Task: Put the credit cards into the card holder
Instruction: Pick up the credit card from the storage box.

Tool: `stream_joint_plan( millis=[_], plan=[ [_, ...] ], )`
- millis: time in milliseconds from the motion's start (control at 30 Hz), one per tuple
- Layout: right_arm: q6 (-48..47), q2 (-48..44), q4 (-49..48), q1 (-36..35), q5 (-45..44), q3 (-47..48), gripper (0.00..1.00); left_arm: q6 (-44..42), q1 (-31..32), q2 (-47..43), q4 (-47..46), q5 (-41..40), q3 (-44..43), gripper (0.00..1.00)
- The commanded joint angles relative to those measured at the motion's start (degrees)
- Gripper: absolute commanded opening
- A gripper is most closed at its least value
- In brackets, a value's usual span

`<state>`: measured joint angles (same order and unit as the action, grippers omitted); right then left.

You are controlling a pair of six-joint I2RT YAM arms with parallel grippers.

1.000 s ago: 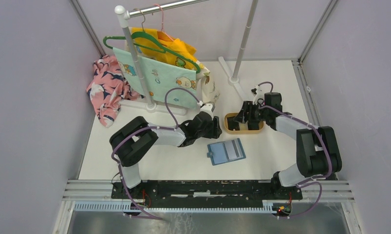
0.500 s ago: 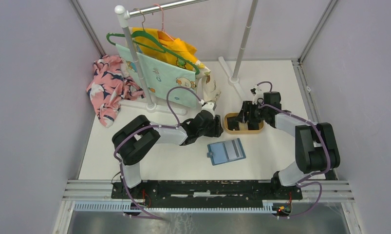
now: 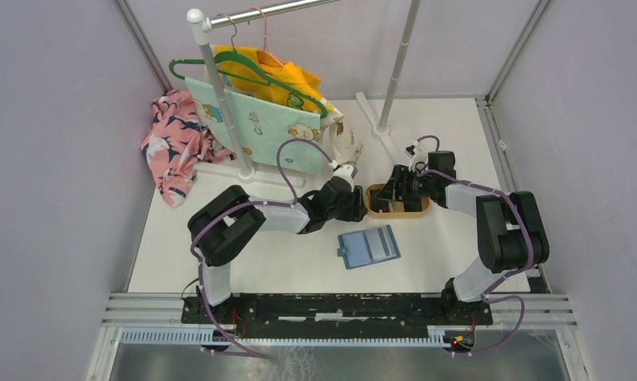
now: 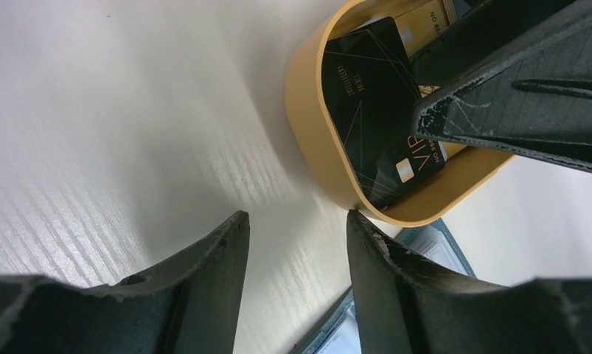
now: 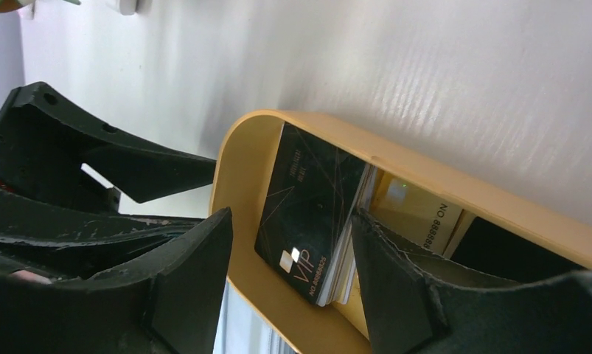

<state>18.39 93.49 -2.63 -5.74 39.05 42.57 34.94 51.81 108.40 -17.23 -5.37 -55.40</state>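
Note:
A stack of credit cards, a black VIP card [image 5: 311,214] on top, leans inside the tan oval tray [image 3: 416,212]. The black card also shows in the left wrist view [image 4: 374,125]. My right gripper [image 5: 291,215] is open over the tray's end: one finger is just within the rim [image 5: 241,169], the other inside behind the stack. My left gripper [image 4: 296,215] is open and empty beside the tray [image 4: 307,125], one fingertip at its outer wall. The teal-blue card holder [image 3: 369,247] lies open on the table just in front of the tray.
A gold card [image 5: 418,214] and another dark card lie deeper in the tray. A clothes rack with hangers and a printed cloth [image 3: 259,119] stands behind the left arm. A pink floral garment [image 3: 172,147] lies at the far left. A rack pole base [image 3: 382,131] is behind the tray.
My left gripper has moved right up to the tray's left end. My right gripper has shifted slightly left over the tray. The hanging cloth has swayed.

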Motion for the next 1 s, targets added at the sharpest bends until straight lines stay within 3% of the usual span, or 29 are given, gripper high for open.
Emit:
stream_joint_plan(
  millis=[0,433,700,967],
  plan=[
    [5.0,0.0,-5.5,-0.1,7.6,-1.4,0.65,-3.1,-0.3,1.4,0.9,1.3,-1.6,0.58],
    [11.1,-1.7,-13.1,0.4,14.4,-3.6,0.54,-3.4,-0.4,1.2,0.9,2.0,-1.6,0.57],
    [10.5,0.1,-12.4,0.3,12.6,-4.0,0.38,-3.4,-0.3,0.9,0.8,2.1,-1.5,0.56],
    [7.5,2.0,-9.2,-0.6,10.2,-2.9,0.41,-3.5,-0.3,0.9,0.8,2.3,-1.4,0.56]
  ],
)
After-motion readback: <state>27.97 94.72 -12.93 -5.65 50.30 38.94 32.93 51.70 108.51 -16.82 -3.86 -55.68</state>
